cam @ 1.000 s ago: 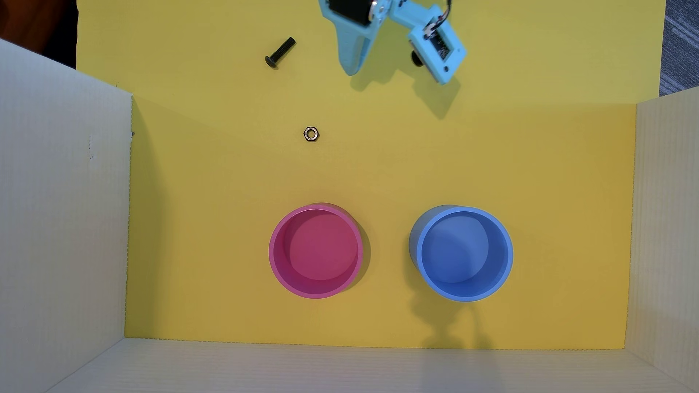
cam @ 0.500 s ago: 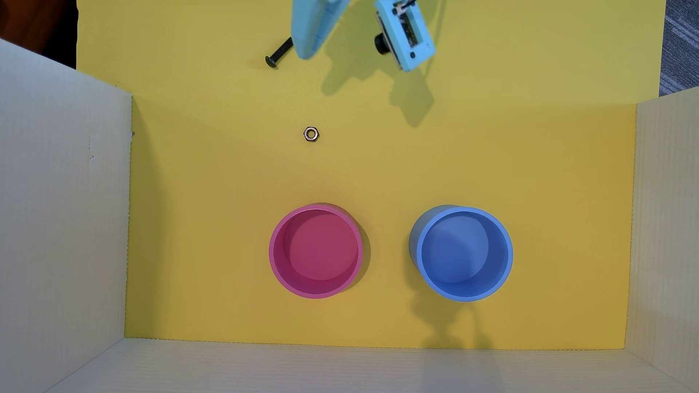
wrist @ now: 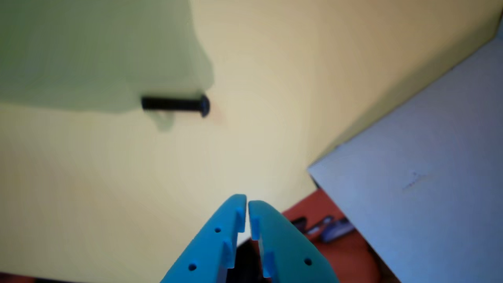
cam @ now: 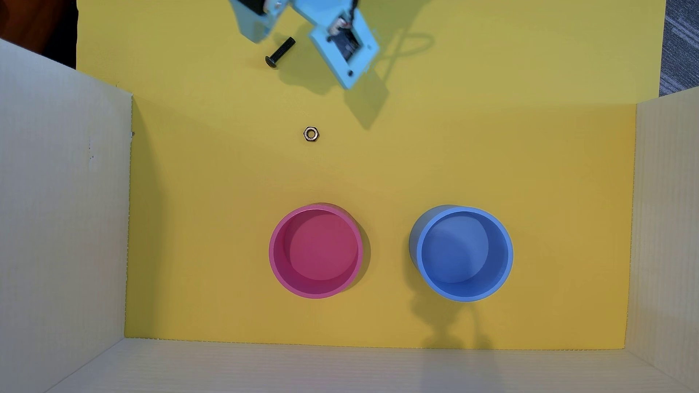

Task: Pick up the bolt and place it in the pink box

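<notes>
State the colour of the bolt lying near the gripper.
Black. The bolt shows best in the overhead view, dark against the yellow mat.

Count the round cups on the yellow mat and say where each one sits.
2. In the overhead view, the pink cup stands low in the middle and the blue cup to its right, apart from it. Both are empty; the wrist view shows neither.

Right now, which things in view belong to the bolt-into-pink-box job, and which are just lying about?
Belongs to the job:
- bolt, lying on the yellow mat
- pink box, empty
- gripper, shut, holding nothing

Just lying about:
- hex nut
- blue round container, empty
- cardboard walls
</notes>
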